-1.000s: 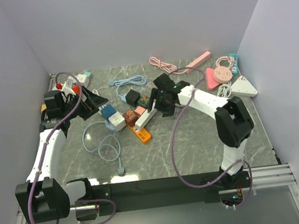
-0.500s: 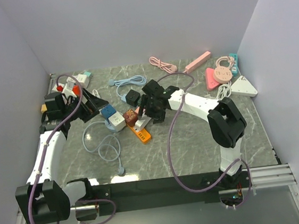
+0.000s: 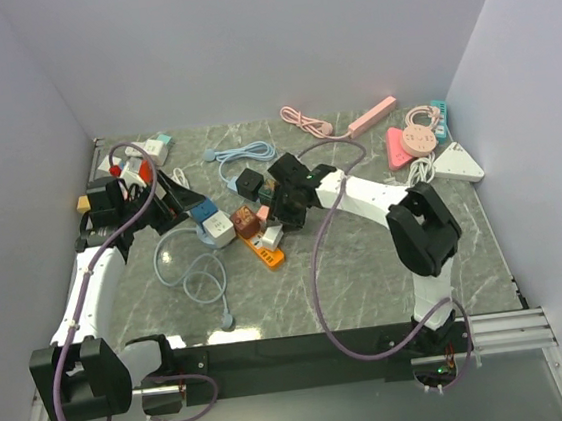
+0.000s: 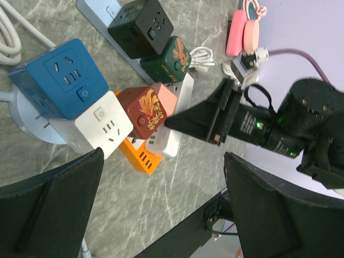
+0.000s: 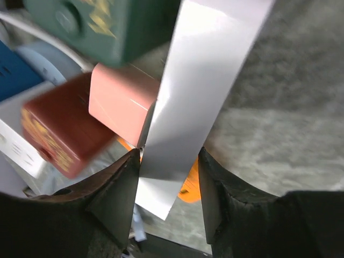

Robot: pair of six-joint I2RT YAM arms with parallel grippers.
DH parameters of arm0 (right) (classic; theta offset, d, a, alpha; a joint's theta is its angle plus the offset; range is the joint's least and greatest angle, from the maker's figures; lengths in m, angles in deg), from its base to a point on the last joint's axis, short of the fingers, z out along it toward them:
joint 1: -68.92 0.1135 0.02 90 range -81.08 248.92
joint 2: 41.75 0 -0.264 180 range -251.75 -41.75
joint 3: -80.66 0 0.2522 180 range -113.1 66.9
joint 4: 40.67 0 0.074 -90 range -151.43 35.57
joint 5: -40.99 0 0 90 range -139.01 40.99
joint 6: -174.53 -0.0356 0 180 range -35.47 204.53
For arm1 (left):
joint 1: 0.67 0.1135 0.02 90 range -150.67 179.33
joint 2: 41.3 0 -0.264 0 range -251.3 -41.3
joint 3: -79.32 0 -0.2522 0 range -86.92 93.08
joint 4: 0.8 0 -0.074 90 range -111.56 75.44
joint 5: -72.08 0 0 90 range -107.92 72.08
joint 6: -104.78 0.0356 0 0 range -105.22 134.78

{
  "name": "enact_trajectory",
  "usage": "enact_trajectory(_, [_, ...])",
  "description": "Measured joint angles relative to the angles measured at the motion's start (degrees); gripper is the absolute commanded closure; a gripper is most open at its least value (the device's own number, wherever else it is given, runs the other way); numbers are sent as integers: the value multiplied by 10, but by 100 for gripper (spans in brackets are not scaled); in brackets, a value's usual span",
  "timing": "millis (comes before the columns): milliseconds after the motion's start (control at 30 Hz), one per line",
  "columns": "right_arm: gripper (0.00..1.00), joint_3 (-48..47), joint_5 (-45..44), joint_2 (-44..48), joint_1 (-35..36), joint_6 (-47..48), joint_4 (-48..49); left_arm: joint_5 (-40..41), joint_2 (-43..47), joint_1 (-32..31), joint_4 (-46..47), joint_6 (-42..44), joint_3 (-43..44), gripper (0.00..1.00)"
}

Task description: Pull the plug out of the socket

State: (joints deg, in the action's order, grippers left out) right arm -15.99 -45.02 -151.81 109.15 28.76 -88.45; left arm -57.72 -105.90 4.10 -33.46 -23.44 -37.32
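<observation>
right tool (image 5: 169, 185) straddles one end of the long white plastic power strip (image 5: 207, 75). its two dark fingers press against the strip's long edges, so we read it as holding the strip in a narrow grip. left tool (image 4: 164, 158) hangs wide with nothing between its fingers, near the cluster but apart from it.

the salmon-pink boxy plug (image 5: 121, 102) touches the strip's side edge. the red-brown cube with gold print (image 5: 59, 131) is just beside it, and the dark green cube (image 5: 107, 21) sits beside the strip's far part. we cannot tell from these views which of them is actually seated in the strip. the cluster lies mid-way across the grey marble table (image 3: 368, 272), partly over a flat orange plastic block (image 4: 141, 157).

our worry is that only the strip is held. if we pull it with nothing bracing the plug, the plug will likely ride along and the whole bunch will drag. the grip is at the very end of a smooth strip, so it could slide off or let the strip twist. if the left tool comes in for the plug, it may knock the tightly packed neighbouring cubes.
</observation>
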Motion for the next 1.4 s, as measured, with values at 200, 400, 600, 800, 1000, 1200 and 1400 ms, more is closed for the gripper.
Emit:
enact_trajectory(200, [100, 82, 20, 54, 0, 25, 36, 0, -2, -4, 7, -2, -4, 1])
enact_trajectory(400, [100, 114, 24, 82, 1, 71, 55, -2, -20, -34, 11, -6, -4, 1])
enact_trajectory(600, [100, 198, 33, 191, -16, 122, 40, -2, -56, -111, 17, -35, 7, 0])
enact_trajectory(800, [100, 228, 89, 279, -65, 141, 58, 24, -80, -219, 85, -116, 7, 1])
enact_trajectory(1000, [100, 261, 152, 297, -94, 131, 92, 70, -129, -313, 144, -169, 13, 8])
enact_trajectory(1200, [100, 267, 167, 301, -103, 110, 108, 116, -176, -360, 145, -205, 22, 16])
enact_trajectory(1400, [100, 272, 166, 302, -103, 95, 114, 179, -166, -363, 129, -255, 9, 16])
